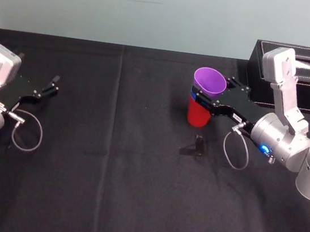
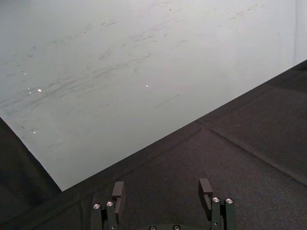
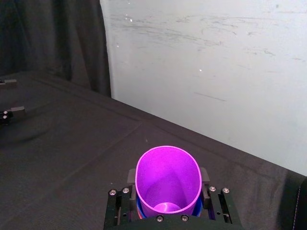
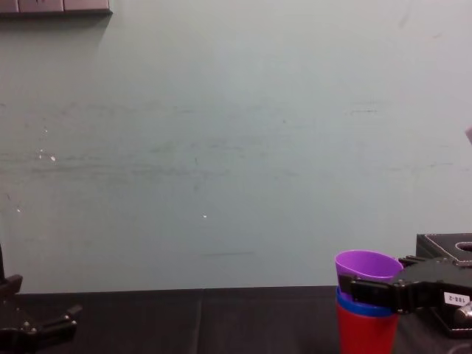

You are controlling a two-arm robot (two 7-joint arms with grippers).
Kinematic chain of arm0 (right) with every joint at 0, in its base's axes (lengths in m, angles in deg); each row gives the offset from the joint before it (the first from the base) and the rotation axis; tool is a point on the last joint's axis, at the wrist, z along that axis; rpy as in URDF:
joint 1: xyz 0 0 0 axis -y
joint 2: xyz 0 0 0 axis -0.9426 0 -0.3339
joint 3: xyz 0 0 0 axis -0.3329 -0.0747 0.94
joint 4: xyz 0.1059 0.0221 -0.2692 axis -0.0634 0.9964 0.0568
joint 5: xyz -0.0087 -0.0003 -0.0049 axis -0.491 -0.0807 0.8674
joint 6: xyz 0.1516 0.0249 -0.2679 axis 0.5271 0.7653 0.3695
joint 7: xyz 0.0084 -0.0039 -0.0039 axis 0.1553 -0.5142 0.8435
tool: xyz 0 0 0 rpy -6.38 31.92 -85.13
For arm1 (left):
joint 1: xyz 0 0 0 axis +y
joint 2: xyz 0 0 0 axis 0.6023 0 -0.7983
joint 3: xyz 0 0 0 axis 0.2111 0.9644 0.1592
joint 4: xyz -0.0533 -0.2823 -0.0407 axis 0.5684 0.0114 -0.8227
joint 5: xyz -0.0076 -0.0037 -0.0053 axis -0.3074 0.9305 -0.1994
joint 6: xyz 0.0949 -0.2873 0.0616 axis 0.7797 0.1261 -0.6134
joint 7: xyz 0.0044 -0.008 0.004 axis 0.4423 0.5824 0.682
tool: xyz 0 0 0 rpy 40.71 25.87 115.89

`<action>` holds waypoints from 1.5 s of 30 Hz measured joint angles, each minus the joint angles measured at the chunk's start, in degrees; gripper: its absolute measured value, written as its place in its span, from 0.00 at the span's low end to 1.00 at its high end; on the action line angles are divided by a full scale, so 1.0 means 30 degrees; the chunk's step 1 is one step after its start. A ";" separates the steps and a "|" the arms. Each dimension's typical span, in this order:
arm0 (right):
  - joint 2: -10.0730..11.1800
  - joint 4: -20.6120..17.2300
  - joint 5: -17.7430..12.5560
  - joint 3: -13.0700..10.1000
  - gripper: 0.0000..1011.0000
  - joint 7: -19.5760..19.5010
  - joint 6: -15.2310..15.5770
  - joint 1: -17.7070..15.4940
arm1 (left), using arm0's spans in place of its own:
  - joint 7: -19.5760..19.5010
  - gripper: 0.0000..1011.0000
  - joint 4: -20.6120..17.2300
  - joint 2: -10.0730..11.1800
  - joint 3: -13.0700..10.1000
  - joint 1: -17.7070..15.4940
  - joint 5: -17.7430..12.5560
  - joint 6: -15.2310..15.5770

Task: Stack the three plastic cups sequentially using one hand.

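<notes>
Purple cup (image 1: 209, 80) sits nested in the blue cup (image 4: 361, 310), itself inside the red cup (image 1: 198, 115), right of centre on the black table (image 1: 109, 161); the right gripper (image 1: 211, 90) clasps its sides below the rim, probably to seat it; the left gripper (image 1: 50, 86) lies parked far left, fingers spread.

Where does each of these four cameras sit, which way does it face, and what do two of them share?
Head: high, looking down on the black table; both arms, left gripper open at left.
Chest: low, facing the wall; right gripper at the stack.
Left wrist: along its own open fingers toward the wall.
Right wrist: over its fingers, shut on the purple cup.
Shared: head and chest both show the stack.
</notes>
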 joint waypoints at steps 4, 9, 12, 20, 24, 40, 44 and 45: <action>0.0007 -0.0005 -0.0004 0.0000 0.72 -0.0001 0.0000 -0.0001 | 0.0001 0.99 0.0000 0.0000 0.0001 -0.0001 -0.0001 0.0001; 0.0010 -0.0016 -0.0013 0.0000 0.80 0.0000 0.0000 -0.0002 | 0.0000 0.99 0.0000 0.0000 0.0000 0.0000 -0.0001 0.0000; 0.0010 -0.0024 -0.0018 -0.0001 0.87 0.0000 0.0001 -0.0002 | 0.0000 0.99 0.0000 0.0000 0.0000 0.0001 -0.0001 0.0000; 0.0010 -0.0032 -0.0024 -0.0001 0.99 0.0001 0.0003 -0.0001 | 0.0001 0.99 0.0000 0.0000 0.0000 0.0000 0.0000 0.0000; 0.0010 -0.0031 -0.0024 -0.0001 0.99 0.0000 0.0003 -0.0002 | 0.0001 0.99 -0.0001 0.0001 0.0000 0.0000 -0.0001 0.0000; 0.1016 -0.2597 -0.0396 -0.0743 0.99 0.0156 0.0039 -0.1575 | 0.0000 0.99 0.0000 0.0000 0.0001 0.0000 -0.0002 0.0000; 0.1445 -0.3438 -0.0569 -0.1095 0.99 0.0145 -0.0219 -0.2594 | 0.0000 0.99 0.0000 0.0000 0.0000 0.0001 -0.0002 0.0000; 0.1515 -0.3585 -0.0582 -0.1161 0.99 0.0140 -0.0355 -0.2796 | 0.0000 0.99 0.0000 0.0000 0.0000 0.0001 -0.0002 0.0000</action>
